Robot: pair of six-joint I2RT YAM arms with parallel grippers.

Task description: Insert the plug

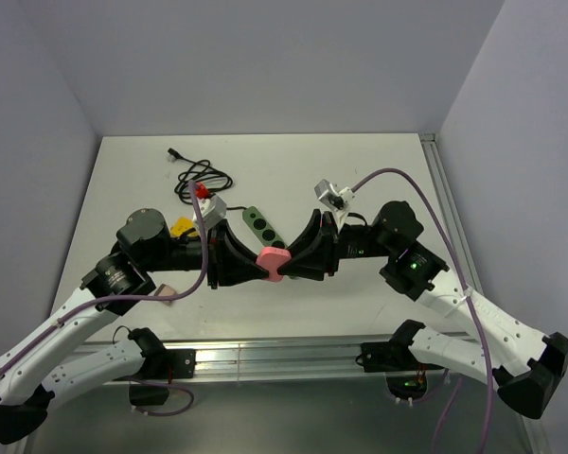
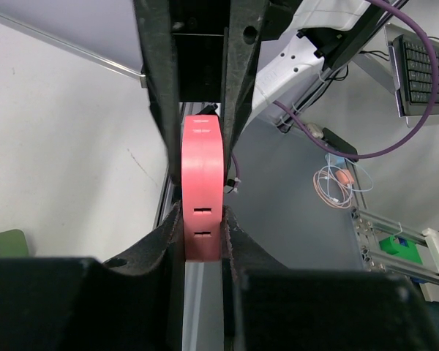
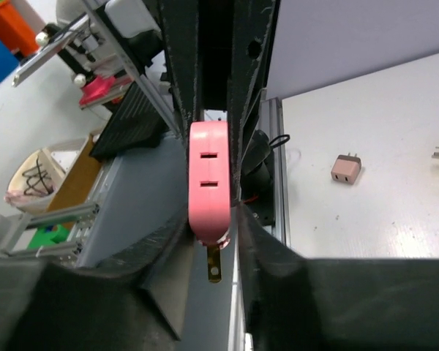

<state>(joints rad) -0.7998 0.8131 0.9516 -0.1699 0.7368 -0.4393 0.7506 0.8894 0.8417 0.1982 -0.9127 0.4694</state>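
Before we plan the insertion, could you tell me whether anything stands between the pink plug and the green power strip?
Nothing visible does: seen from above, the green power strip lies right behind the pink plug, with no object between them.

top looks down; wrist views close, share plug (image 2: 202,183)

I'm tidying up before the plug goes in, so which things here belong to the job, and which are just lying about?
Job:
- pink plug
- green power strip
- black cable

Lying about:
- yellow adapter
- small brown adapter
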